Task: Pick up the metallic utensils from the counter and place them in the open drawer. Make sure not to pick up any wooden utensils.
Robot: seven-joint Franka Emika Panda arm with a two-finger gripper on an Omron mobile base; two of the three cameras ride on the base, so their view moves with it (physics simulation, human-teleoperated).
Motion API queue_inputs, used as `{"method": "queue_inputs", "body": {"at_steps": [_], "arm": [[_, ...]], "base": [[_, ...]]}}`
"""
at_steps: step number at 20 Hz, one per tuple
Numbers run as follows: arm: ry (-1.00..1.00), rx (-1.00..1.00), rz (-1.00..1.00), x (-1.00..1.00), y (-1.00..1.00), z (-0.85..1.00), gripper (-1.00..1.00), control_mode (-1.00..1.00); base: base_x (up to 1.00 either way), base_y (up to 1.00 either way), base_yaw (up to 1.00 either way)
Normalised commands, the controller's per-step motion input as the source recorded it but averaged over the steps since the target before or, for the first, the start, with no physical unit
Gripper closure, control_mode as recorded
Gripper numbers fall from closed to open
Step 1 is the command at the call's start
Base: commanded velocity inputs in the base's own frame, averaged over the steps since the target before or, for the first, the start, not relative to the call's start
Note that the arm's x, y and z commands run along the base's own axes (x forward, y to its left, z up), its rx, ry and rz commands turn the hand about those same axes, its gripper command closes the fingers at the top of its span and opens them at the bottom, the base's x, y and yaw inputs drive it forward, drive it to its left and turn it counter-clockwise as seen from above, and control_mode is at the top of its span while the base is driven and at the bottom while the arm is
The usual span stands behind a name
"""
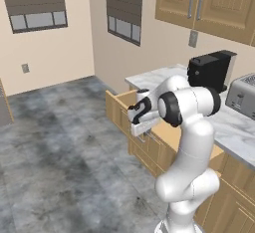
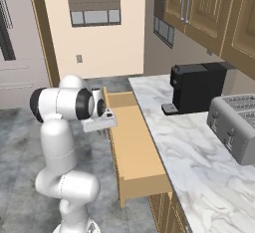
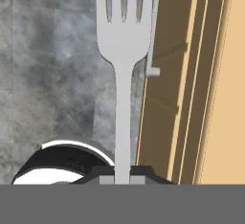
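Your arm stands folded, elbow high, with the forearm reaching down toward the far left. The gripper (image 3: 122, 176) points downward, its fingertips (image 3: 143, 172) pinched tight on the fork (image 3: 123, 50) handle.

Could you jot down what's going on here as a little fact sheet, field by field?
held item: silver fork, tines pointing away from the hand
gripper: shut on the fork's handle
fork position: over the grey floor, just outside the open drawer
drawer contents: bare as far as visible
counter: carries a black coffee machine and a toaster
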Motion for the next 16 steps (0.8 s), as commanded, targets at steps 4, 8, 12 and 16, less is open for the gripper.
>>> {"method": "queue_inputs", "body": {"at_steps": [4,8,12,16], "arm": [[0.00,0.00,0.00,0.23,-0.24,-0.05,1.00,-1.00],[0.00,0.00,0.00,0.37,-0.36,0.01,1.00,-1.00],[0.00,0.00,0.00,0.48,-0.28,-0.01,1.00,-1.00],[0.00,0.00,0.00,0.54,-0.28,0.00,1.00,-1.00]], "base": [[0.00,0.00,0.00],[0.00,0.00,0.00],[0.00,0.00,0.00],[0.00,0.00,0.00]]}}
